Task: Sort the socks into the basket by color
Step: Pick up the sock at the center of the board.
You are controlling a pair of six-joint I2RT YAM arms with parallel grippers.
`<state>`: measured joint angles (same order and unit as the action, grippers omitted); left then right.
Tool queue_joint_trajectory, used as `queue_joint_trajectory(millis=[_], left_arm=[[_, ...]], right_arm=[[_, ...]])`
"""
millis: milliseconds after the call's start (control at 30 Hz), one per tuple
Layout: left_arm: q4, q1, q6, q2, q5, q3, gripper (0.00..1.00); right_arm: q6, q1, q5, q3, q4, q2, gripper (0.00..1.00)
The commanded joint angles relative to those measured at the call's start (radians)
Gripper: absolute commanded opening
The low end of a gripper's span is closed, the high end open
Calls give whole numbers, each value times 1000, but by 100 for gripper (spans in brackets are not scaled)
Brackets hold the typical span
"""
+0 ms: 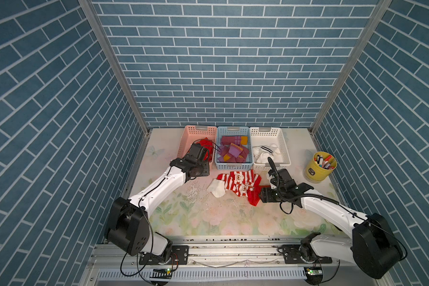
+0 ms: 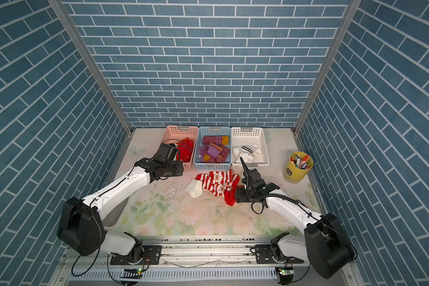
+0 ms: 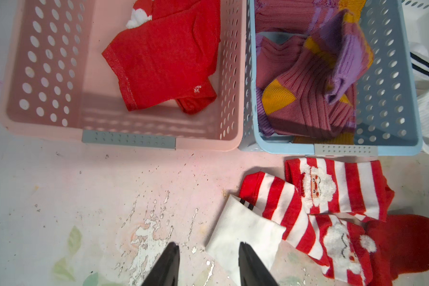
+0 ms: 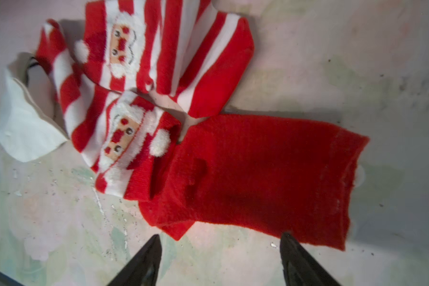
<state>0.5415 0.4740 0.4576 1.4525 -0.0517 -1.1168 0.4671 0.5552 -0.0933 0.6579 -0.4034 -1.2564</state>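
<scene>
Three baskets stand at the back: pink [image 1: 187, 138] with red socks [image 3: 164, 62], blue [image 1: 219, 146] with purple socks [image 3: 307, 81], and white [image 1: 284, 146] with white socks [image 1: 265, 152]. On the table in front lie two red-and-white striped Santa socks [image 1: 238, 182], a white sock [image 3: 243, 230] and a plain red sock [image 4: 258, 173]. My left gripper [image 3: 207, 247] hangs open and empty in front of the pink basket, one finger over the white sock. My right gripper [image 4: 221, 237] is wide open at the plain red sock's edge, holding nothing.
A yellow cup of pens [image 1: 318, 168] stands at the right, beside the white basket. The floral table cover is scuffed left of the loose socks [image 1: 192, 190]. Blue brick walls close in the sides and back.
</scene>
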Motion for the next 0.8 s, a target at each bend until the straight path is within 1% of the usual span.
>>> queue_joint_trajectory(millis=[0,133,200,567,767], left_arm=[[-2,5,9,-26,-15,11,46],[6,6,7,-28,-13,9,46],[5,7,6,-33,-14,14,46],[24,6,3,-58,-31,35,47],[19,7,2,-57,-27,40,48]], right_arm=[[12,22,80,46,-11,-44,76],[-4,49,133,89,-23,-118,76],[-7,58,141,103,-16,-142,76],[-9,89,126,165,11,-269,74],[28,99,154,163,14,-323,71]])
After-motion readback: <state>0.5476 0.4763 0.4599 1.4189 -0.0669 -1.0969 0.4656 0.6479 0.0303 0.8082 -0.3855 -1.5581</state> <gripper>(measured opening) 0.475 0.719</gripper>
